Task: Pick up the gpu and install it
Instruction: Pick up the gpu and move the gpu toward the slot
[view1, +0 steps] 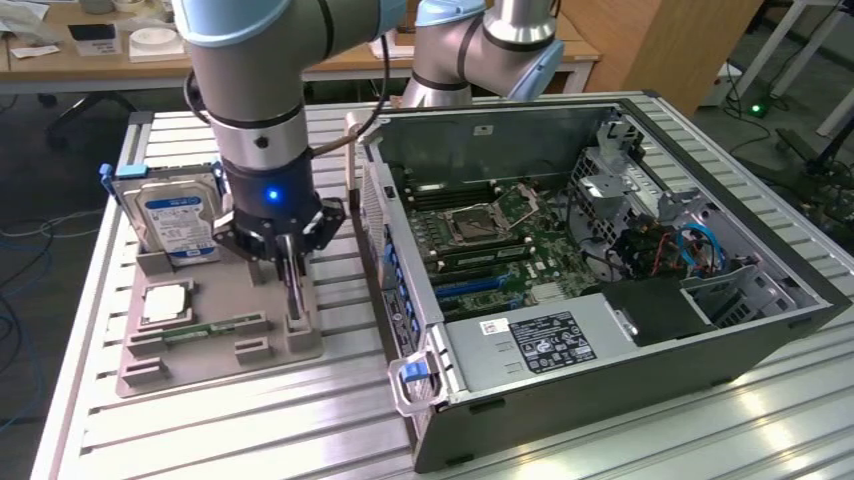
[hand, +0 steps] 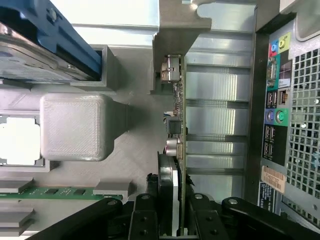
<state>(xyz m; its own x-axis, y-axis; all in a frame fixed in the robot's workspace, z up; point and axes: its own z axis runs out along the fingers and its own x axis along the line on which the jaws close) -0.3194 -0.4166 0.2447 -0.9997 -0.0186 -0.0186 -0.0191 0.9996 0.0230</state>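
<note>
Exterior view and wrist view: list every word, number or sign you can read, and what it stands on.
No text can be read.
The blue label on the hard drive: print too small to read.
The black label on the power supply: too small.
The tan sticker on the computer case's rear: too small.

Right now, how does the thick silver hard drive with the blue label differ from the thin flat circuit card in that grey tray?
The hard drive is a thick silver block; the circuit card is a thin board. The hard drive stands free, while the gripper is closed on the circuit card. Both stand on edge in the grey tray.
</note>
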